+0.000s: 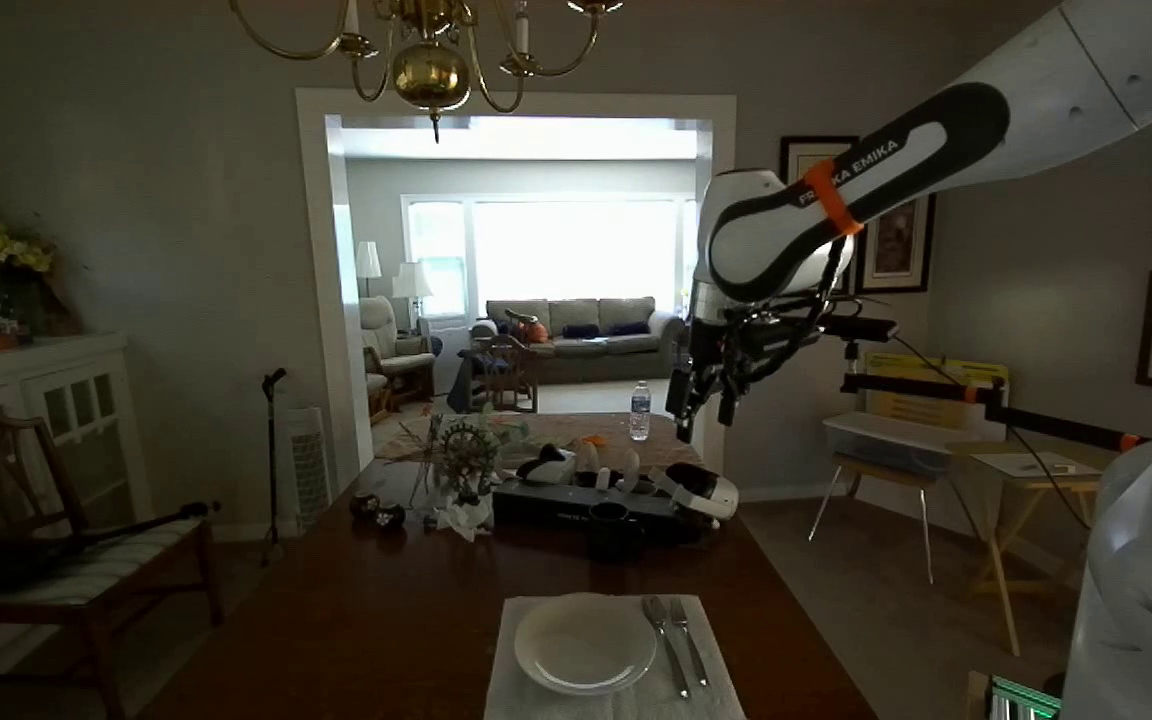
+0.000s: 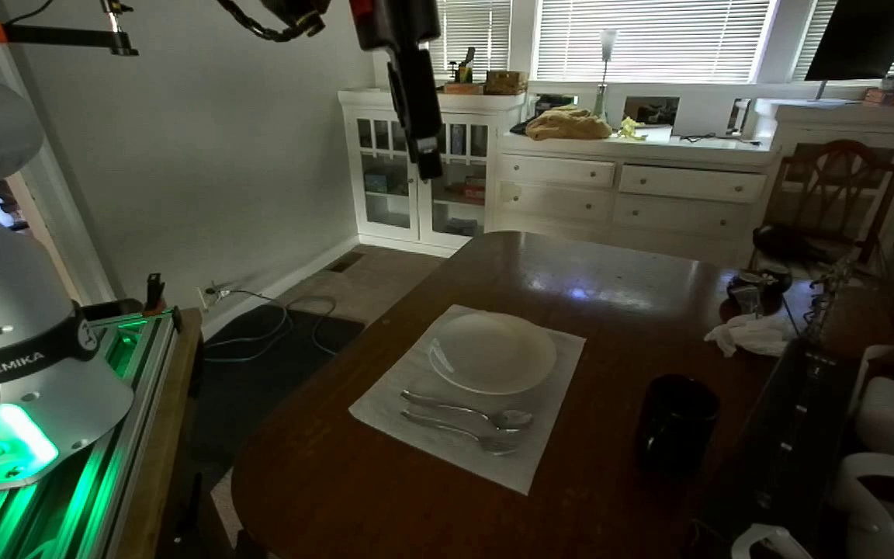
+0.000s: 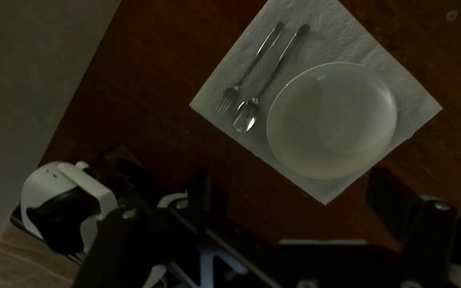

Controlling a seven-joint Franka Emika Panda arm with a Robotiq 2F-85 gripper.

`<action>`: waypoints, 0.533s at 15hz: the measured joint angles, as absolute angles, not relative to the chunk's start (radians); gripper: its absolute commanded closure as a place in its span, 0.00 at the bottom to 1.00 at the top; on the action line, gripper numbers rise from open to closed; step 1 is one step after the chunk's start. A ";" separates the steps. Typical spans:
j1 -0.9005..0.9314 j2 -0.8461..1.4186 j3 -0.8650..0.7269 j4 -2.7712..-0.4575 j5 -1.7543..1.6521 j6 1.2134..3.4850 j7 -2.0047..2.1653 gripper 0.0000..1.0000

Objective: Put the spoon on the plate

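Note:
The thin grey metal spoon (image 1: 669, 648) lies on the pale mat between the plate and a fork; it also shows in an exterior view (image 2: 462, 407) and in the wrist view (image 3: 267, 82). The round white plate (image 1: 586, 645) lies on the same mat with nothing on it; it also shows in an exterior view (image 2: 492, 353) and in the wrist view (image 3: 332, 120). My gripper (image 1: 704, 415) is high above the table, apart from both. In the wrist view the fingers (image 3: 290, 176) are wide apart with nothing between them. An exterior view shows a dark finger (image 2: 427, 163).
The fork (image 3: 248, 72) lies beside the spoon on the square mat (image 2: 408, 446). A black cup (image 2: 676, 423) and a long black box (image 1: 576, 510) stand beyond the mat, with a white headset (image 1: 711, 492). A bottle (image 1: 640, 410) and dried plants (image 1: 466, 460) are farther off.

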State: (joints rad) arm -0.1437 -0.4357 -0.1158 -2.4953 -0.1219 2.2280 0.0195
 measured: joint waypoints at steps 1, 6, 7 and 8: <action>-0.146 -0.424 -0.101 -2.513 -0.121 2.236 0.074 0.00; -0.163 -0.366 -0.084 -2.600 -0.101 2.372 0.286 0.00; -0.173 -0.353 -0.080 -2.616 -0.102 2.395 0.321 0.00; -0.181 -0.339 -0.075 -2.634 -0.102 2.418 0.355 0.00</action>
